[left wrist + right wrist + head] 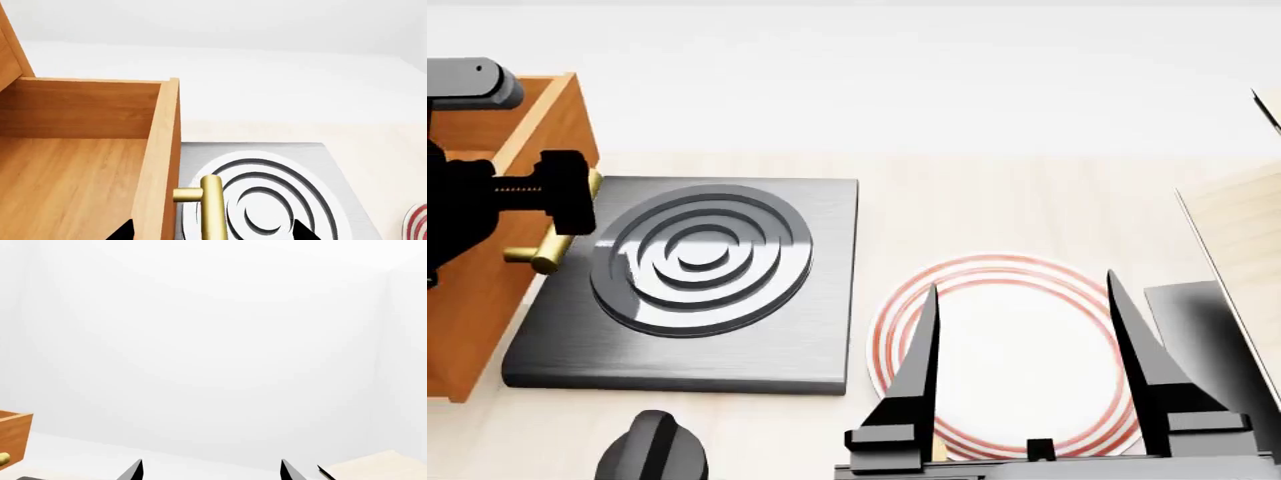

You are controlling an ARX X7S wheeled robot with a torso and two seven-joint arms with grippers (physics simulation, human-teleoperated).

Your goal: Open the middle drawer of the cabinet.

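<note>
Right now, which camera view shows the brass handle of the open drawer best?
The left wrist view: the brass handle is close and large, with one post joining the drawer front, and the black tips of the left gripper on either side. The head view shows it small, partly behind that gripper. The right wrist view catches only a sliver at the edge.

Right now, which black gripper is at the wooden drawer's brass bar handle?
The left gripper, astride that handle; the right gripper hovers over the red-ringed white plate.
</note>
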